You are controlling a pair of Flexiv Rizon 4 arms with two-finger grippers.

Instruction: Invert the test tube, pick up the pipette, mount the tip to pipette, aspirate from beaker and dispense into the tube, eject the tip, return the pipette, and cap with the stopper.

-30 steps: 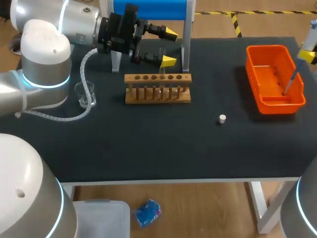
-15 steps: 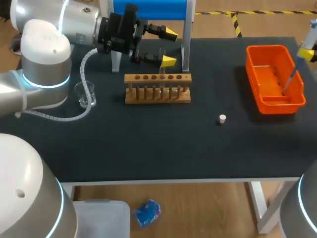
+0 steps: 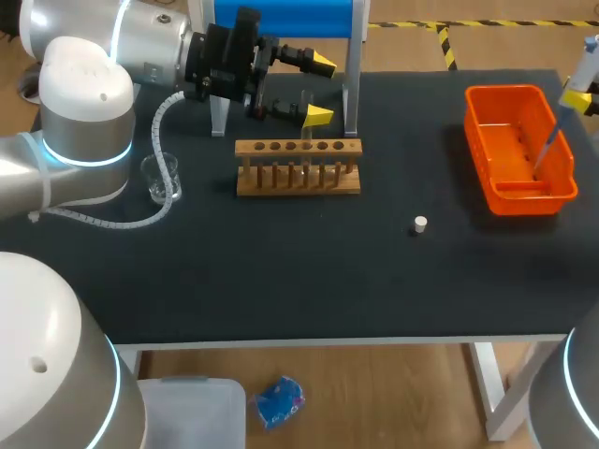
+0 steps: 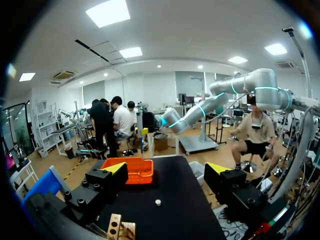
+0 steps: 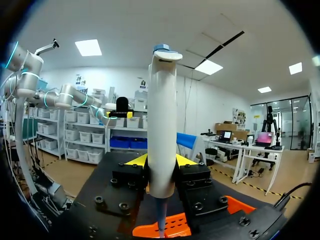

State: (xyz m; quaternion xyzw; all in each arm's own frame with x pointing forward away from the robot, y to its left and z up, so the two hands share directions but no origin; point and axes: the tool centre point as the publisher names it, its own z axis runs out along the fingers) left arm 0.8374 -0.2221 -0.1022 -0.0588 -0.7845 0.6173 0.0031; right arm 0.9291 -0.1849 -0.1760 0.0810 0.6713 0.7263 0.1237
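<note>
Upper right: our R gripper (image 3: 577,99) clamps pipette (image 3: 586,64) over bin (image 3: 505,91). L gripper (image 3: 320,90) released, top centre. Likely eject step; next: drop tip (image 3: 544,159) in bin.

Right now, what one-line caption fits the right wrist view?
Right end effector shut on the upright pipette, its thin lower end over the orange bin.

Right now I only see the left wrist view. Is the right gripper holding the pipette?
Observer: Yes, the right gripper is shut on the pipette, held upright.
Operator: Where does its lower end point?
Observer: Down over the orange bin.
Operator: And the beaker?
Observer: The beaker stands on the table beside the wooden rack, at its left in the head view.
</note>
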